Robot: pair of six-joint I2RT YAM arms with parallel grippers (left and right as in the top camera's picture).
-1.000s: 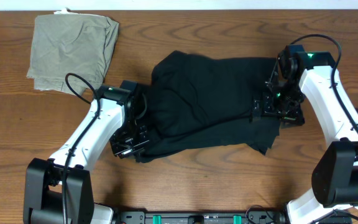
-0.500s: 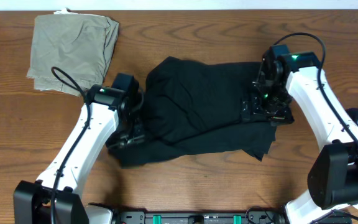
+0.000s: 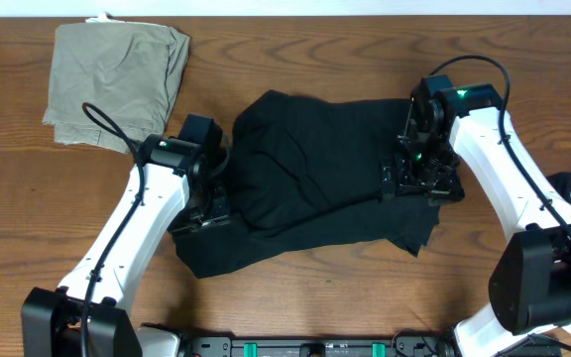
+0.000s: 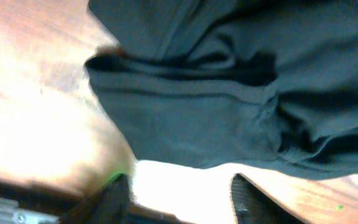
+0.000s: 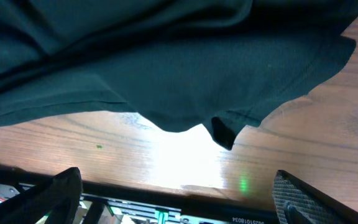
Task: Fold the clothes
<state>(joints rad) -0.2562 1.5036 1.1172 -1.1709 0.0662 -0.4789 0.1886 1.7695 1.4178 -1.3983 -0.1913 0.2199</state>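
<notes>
Overhead, left pincer (image 4: 182,194) and right pincer (image 5: 179,193) gape empty at black clothes (image 3: 315,183); khaki garment (image 3: 117,74) lies apart.

Reference landmark: black garment (image 3: 315,169), lying crumpled at the middle of the table (image 3: 295,297).

- Near side of the garment: bare wood runs along the whole near hem. A gripper can pass here.
- Far side: a strip of bare wood runs to the table's far edge.
- Far left: an olive folded garment (image 3: 117,74) fills that corner, well apart from the black garment. A bare lane lies between them.
- Left edge: the left gripper (image 3: 198,213) stands over it, jaws apart, nothing between them. Its arm crosses the near-left area diagonally.
- Right edge: the right gripper (image 3: 419,183) stands over it, jaws wide and holding nothing. Its arm blocks the right side.
</notes>
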